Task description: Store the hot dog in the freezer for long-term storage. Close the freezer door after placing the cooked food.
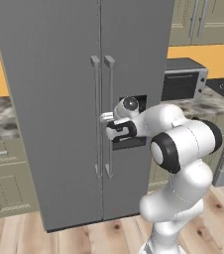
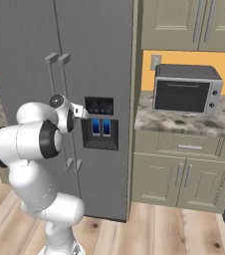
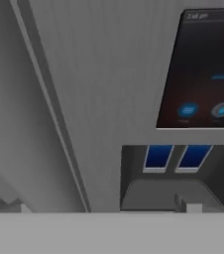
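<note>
The freezer door (image 2: 97,64) is shut, its bar handle (image 2: 64,112) beside the gripper (image 2: 82,112); I cannot tell how the jaws stand. The dispenser panel (image 3: 203,69) shows blurred writing, unreadable. A microwave (image 2: 185,89) sits on the worktop (image 2: 184,122).

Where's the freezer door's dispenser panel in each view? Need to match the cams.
Left base view: dispenser panel at centre, right of the handles, mostly hidden behind the arm.
Right base view: left of centre, in full sight, two blue levers in its recess.
Hand view: right side, dark screen above, recess with blue levers below.
Shared landmark: the freezer door's bar handle, left of the panel.
</note>
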